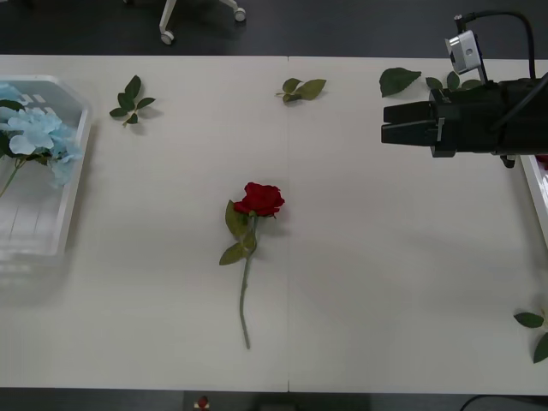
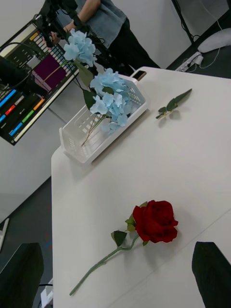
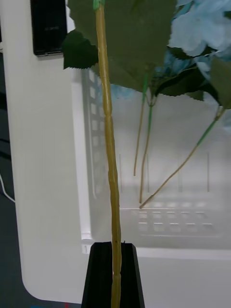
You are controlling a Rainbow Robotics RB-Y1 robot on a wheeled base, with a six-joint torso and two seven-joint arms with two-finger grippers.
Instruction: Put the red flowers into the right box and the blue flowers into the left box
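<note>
One red flower (image 1: 261, 199) (image 2: 155, 221) lies on the middle of the white table, its stem pointing to the near edge. My right gripper (image 1: 387, 124) (image 2: 115, 274) hovers open and empty at the right, well away from that rose. The right box (image 1: 538, 193) shows as a thin pale rim at the far right. At the left, blue flowers (image 1: 34, 133) (image 2: 113, 96) (image 3: 202, 29) rest in the left box (image 1: 73, 197) (image 2: 77, 149) (image 3: 86, 144). My left gripper (image 3: 114, 250) is shut on the stem (image 3: 107, 120) of another blue flower (image 2: 79, 45), held above that box.
Loose green leaf sprigs lie on the table at the back left (image 1: 130, 101), back middle (image 1: 301, 88) (image 2: 171, 103), back right (image 1: 400, 80) and near right (image 1: 535, 330). A dark phone-like slab (image 3: 48, 26) sits beside the left box.
</note>
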